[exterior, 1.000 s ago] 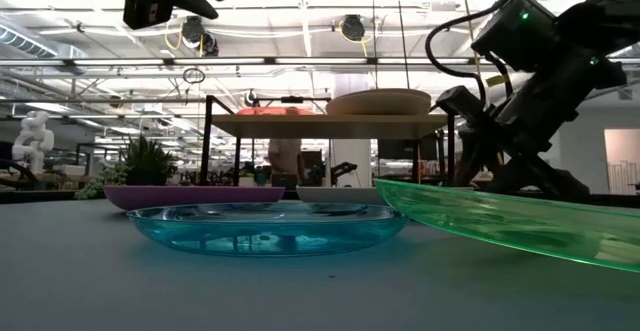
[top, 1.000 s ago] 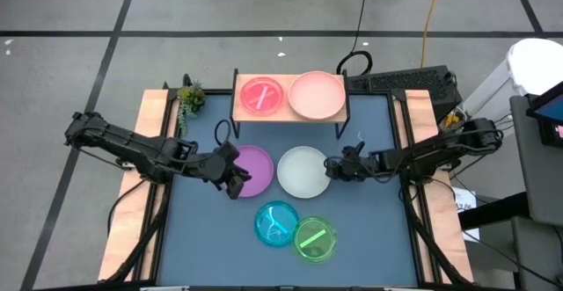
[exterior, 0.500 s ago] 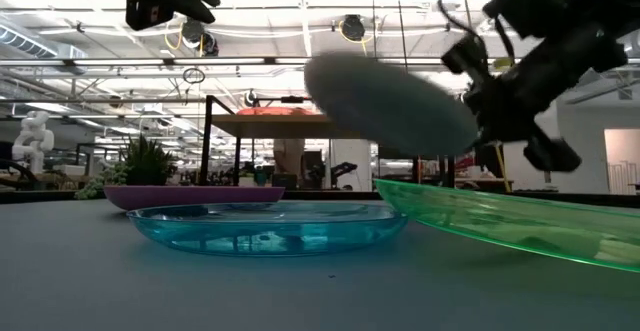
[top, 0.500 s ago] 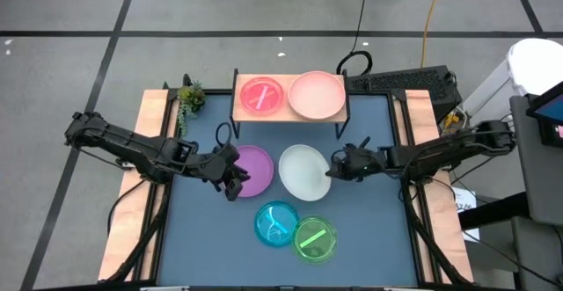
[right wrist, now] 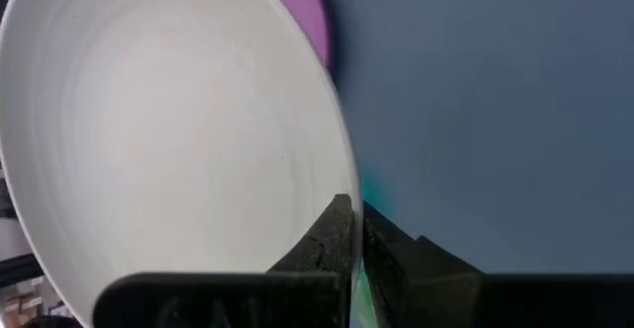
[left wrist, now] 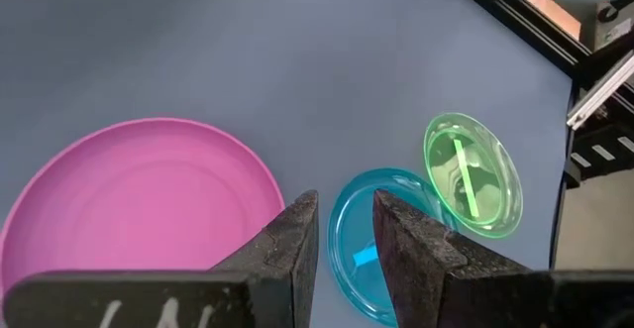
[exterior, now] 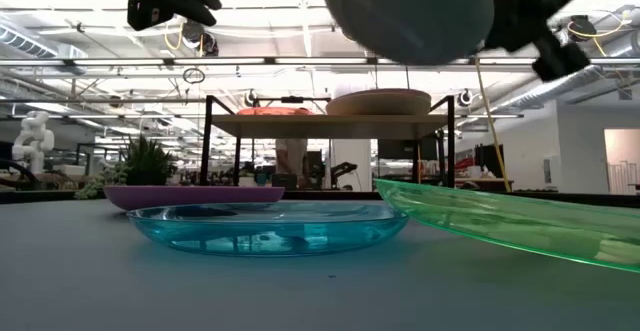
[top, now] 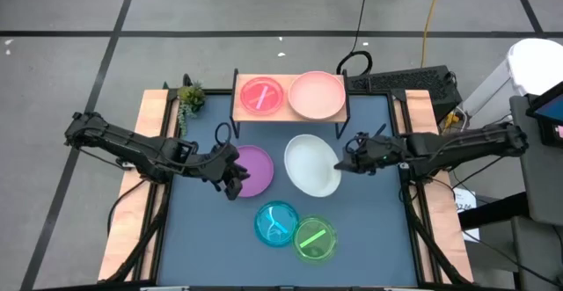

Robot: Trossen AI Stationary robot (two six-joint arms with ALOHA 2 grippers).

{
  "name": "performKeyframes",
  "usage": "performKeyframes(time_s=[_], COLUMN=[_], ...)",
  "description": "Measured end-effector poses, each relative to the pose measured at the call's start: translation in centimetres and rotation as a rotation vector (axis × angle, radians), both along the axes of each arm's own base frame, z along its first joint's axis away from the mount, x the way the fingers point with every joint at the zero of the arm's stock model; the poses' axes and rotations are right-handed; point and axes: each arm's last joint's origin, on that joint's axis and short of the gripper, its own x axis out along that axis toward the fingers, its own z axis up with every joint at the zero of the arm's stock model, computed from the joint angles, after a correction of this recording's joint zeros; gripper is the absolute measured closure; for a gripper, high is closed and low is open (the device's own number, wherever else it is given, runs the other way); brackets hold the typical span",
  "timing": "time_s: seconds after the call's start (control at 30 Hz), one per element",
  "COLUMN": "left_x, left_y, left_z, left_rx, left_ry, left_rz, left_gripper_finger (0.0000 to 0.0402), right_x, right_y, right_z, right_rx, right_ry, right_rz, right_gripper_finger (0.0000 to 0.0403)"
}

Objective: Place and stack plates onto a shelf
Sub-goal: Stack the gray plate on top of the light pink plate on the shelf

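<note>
Your right gripper (top: 341, 164) has the white plate (top: 313, 165) pinched by its rim, jaws clamped thin on the edge, and the plate is up off the table, tilted, hanging in front of the shelf (top: 290, 115). From the low view it sits higher than the shelf board, so clearance looks fine. These plates look like light, stiff plastic, so weight isn't your problem, but a rim pinch on something that smooth can let it swing or slip if you jerk it, I'd guess. Rim is really the only place to grab one lying flat anyway. On the shelf you've already got the small pink plate (top: 260, 96) on one side and the big pale pink plate (top: 317, 95) on the other, so the white one probably wants to nest on the big one. Your left gripper (top: 230, 178) hovers at the edge of the purple plate (top: 253, 170), jaws only narrowly apart and holding nothing. The purple plate lies flat on the table, and the blue plate (top: 276, 223) and green plate (top: 315, 239) overlap near the front edge, so take the green one first, by its free rim.
</note>
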Motion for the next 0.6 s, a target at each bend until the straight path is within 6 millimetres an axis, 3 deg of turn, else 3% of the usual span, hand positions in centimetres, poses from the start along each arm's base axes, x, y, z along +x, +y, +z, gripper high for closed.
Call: performKeyframes(time_s=[0.37,0.6], left_x=[0.0,0.0], left_y=[0.0,0.1], left_z=[0.0,0.0], left_rx=[0.003,0.012], left_ry=[0.001,0.0], left_rz=[-0.002,0.004], left_gripper_finger=[0.0298,0.0298], right_x=[-0.3,0.3], right_y=[-1.3,-4.4], right_z=[8.1,10.6], right_rx=[-0.085,-0.211], right_ry=[-0.003,0.038], right_rz=[-0.051,-0.114], right_gripper_finger=[0.0402,0.0403])
